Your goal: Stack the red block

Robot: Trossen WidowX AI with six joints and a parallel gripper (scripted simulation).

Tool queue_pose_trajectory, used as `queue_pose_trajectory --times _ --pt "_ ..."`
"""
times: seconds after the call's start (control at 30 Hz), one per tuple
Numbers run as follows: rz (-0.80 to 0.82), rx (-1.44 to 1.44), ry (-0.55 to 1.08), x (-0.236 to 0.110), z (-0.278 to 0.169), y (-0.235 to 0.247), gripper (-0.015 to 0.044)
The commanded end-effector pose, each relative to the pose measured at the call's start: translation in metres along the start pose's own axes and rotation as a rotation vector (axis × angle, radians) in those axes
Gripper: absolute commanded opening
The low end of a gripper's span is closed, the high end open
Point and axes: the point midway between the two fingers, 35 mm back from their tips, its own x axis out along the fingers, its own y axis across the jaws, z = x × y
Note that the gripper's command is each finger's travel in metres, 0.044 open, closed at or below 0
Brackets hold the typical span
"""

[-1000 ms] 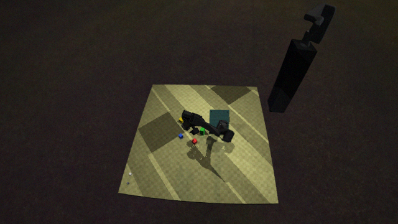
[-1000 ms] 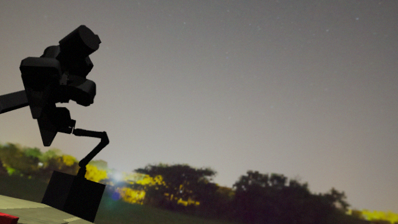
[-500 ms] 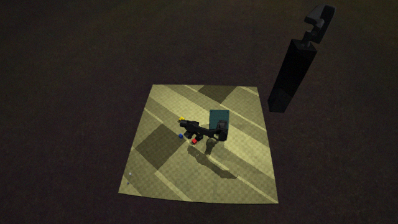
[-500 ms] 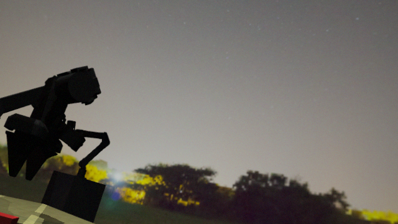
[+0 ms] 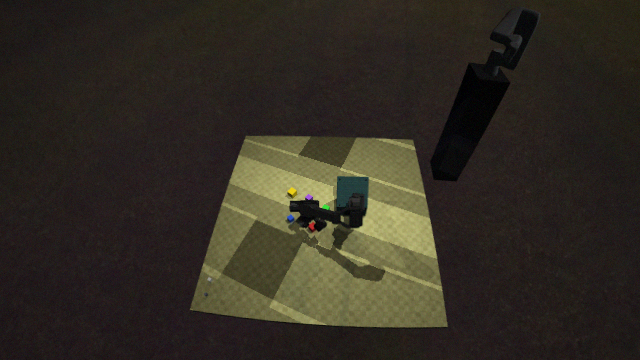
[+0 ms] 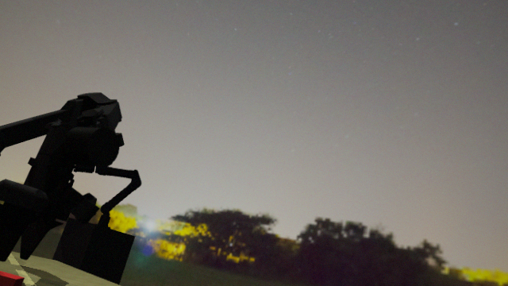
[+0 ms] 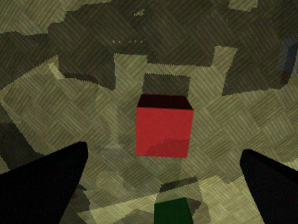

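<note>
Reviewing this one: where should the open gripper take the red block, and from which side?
Grip the red block across its two flat side faces, coming straight down from above. It sits square and flat on the mat, centred between the open fingers, with free space beside both faces.

top: way up high, far off, tilted down on the whole bench (image 5: 350, 300) and arm (image 5: 330, 215)
exterior: down near bench level, close in, looking sideways past the arm (image 6: 71, 159) at sky and trees
wrist: on the arm, right up close, staring down between the end effector (image 7: 160, 189) fingers
shared: red block (image 7: 164, 132) turns up in all three (image 5: 312, 226) (image 6: 9, 279)
</note>
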Motion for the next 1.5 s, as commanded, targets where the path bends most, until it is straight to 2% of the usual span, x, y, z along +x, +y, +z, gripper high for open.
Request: queue_pose_trajectory --times 0.0,1.0,1.47 --pt "-0.002 0.004 -0.005 0.006 0.0 0.0 0.044" --pt "0.0 0.004 -0.006 0.049 0.001 0.001 0.044" --pt "0.0 0.004 -0.006 0.05 0.001 0.001 0.044"
